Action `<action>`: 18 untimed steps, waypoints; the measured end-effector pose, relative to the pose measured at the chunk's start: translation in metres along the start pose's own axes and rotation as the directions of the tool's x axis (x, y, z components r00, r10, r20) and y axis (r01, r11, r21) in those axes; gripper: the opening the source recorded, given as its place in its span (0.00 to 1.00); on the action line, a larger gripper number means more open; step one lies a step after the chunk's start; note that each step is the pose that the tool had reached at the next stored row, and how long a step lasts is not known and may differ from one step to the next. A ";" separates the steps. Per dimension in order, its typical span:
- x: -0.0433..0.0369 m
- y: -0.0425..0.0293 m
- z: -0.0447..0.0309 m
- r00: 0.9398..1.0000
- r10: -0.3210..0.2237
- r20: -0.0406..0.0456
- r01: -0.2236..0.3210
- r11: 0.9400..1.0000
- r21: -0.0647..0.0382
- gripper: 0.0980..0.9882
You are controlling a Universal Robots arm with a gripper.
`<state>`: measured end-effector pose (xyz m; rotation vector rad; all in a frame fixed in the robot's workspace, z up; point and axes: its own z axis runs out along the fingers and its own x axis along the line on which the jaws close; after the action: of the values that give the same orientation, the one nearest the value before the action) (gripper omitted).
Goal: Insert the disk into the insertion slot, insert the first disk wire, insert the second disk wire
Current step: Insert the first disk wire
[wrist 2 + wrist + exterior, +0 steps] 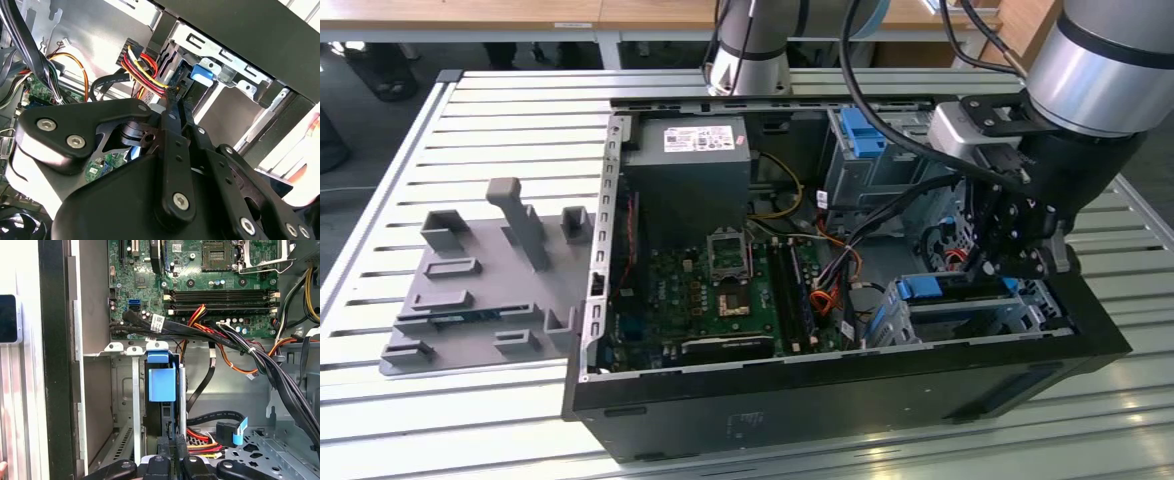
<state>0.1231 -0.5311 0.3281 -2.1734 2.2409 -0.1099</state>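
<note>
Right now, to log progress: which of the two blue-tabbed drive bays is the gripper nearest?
The low perforated insertion slot at the exterior view's lower right: the gripper hangs right at it, while the taller bay stands apart.

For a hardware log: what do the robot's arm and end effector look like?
The arm is a rounded silver tube with a black band; black cables run beside it. The end effector is black linkage bars with silver screws.

My exterior view sits high and back, looking down over the whole open computer case (854,390). Both wrist views ride close inside it. All three share the blue-framed disk (942,287), toward the exterior view's right.
</note>
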 end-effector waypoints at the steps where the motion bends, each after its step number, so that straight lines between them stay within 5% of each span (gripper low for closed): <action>1: 0.0000 0.0000 0.0001 1.000 0.000 0.000 0.000 1.000 0.000 0.09; 4: 0.0000 0.0000 0.0001 1.000 0.000 0.000 0.000 1.000 0.000 0.16; 15: 0.0004 -0.0011 -0.0109 1.000 0.000 0.000 0.000 1.000 -0.001 0.16; 18: 0.0004 -0.0024 -0.0119 1.000 0.000 0.000 0.000 1.000 -0.004 0.07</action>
<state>0.1248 -0.5311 0.3401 -2.1752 2.2426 -0.1057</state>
